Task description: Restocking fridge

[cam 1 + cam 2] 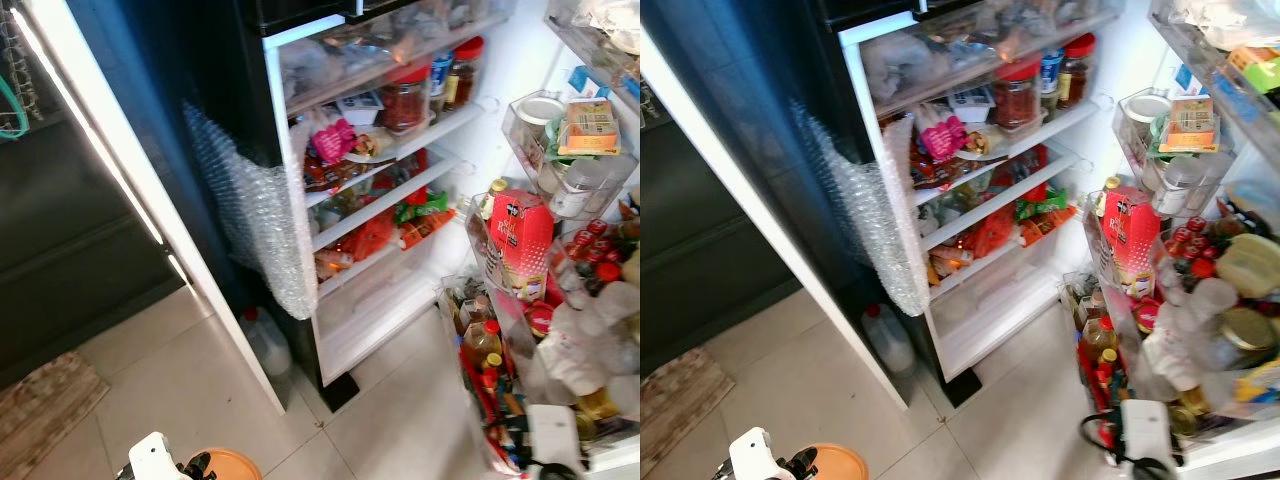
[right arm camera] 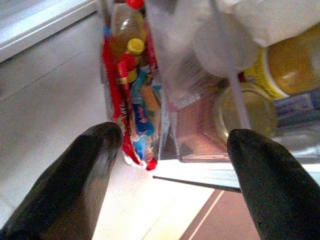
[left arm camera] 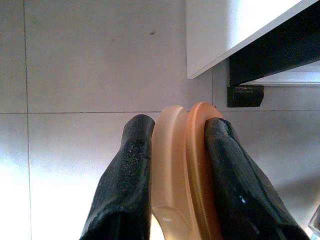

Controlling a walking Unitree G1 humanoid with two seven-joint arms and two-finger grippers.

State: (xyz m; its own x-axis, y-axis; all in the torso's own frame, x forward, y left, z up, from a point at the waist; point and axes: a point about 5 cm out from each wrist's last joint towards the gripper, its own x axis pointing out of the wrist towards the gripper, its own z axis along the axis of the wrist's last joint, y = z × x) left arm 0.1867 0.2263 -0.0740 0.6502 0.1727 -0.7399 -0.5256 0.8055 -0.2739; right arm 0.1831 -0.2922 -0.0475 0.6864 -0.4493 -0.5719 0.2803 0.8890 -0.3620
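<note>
The fridge [image 1: 400, 200] is standing open, its shelves [image 1: 385, 195] crowded with jars, packets and bags, and the door racks [image 1: 560, 330] on the right just as full of bottles and cartons; that crowding is probably why the robot is standing back and looking down over the whole interior, judging where a gap remains. The left gripper [image 3: 172, 165] is hanging low over the tiled floor [image 3: 75, 75], near the fridge's bottom corner, its fingers [image 3: 127, 185] clamped on the edge of an orange plate [image 3: 187, 165]; the plate is being gripped by its rim and held edge-on, likely so it can slide flat onto a shelf. In the head views the same plate is showing at the bottom edge, well below the shelves, so it is not yet stocked. The right gripper [image 2: 170, 165] is moving quickly beside the lowest door rack, its fingers spread wide with nothing between them; it seems free to steady the door or shift an item. A plastic jug [image 1: 268, 345] is sitting on the floor beside the fridge, and bubble wrap [image 1: 250, 210] is hanging along the cabinet side; the lowest shelf looks the emptiest spot for the plate.
</note>
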